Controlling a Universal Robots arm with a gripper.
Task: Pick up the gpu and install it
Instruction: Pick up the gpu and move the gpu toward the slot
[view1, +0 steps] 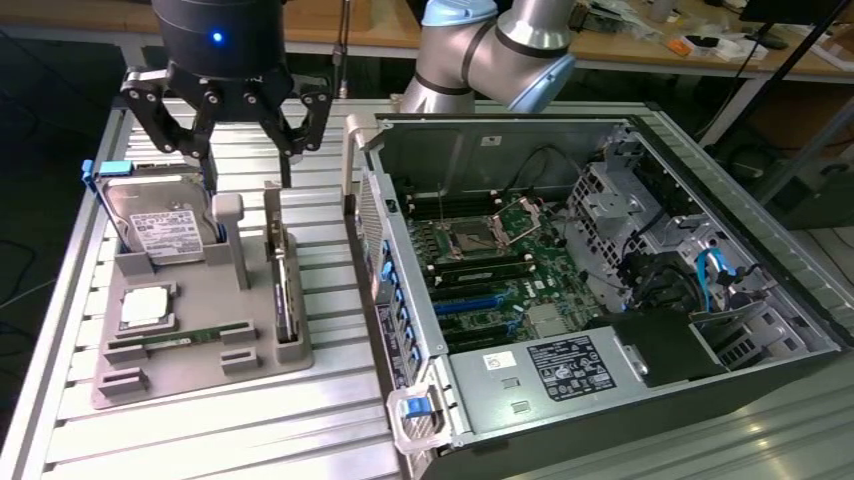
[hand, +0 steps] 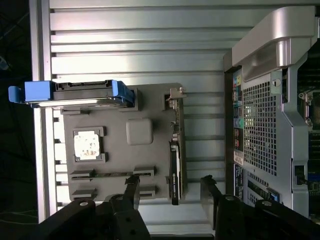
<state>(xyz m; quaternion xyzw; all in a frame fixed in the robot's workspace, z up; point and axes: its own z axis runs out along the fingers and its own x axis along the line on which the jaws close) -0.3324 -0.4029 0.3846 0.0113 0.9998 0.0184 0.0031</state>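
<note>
In the exterior view, the gripper (view1: 243, 148) hangs over the far end of a grey tray (view1: 200, 375), its jaws spread wide with nothing between them. The gpu (view1: 284, 290) stands on its long edge in the slot along the tray's edge on the exterior view's right, below the claw and apart from it. Its upper edge is free along its whole length. A hard drive (view1: 160, 235) stands upright at the tray's far corner on the exterior view's left, well apart from the card. A processor chip (view1: 144, 308) lies flat and a memory stick (view1: 180, 338) stands on its long edge nearer the camera. Only a narrow strip of slatted table (view1: 200, 440) separates the tray from the computer case (view1: 507, 150). The case lies with its side open and the motherboard (view1: 487, 270) is exposed. In the wrist view, the gripper (hand: 170, 189) shows two dark fingers (hand: 132, 189) set wide apart. The gpu (hand: 176, 150) runs edge-on in line with the gap between them, and neither finger touches it. The tray (hand: 150, 107) has bare room on one side of the card. On the other side a band of table (hand: 140, 50) lies before the perforated rear wall of the computer case (hand: 260, 125). The blue-framed hard drive (hand: 75, 95) sits at the tray's far end, with the processor chip (hand: 89, 145) and memory stick (hand: 107, 175) in their recesses.
</note>
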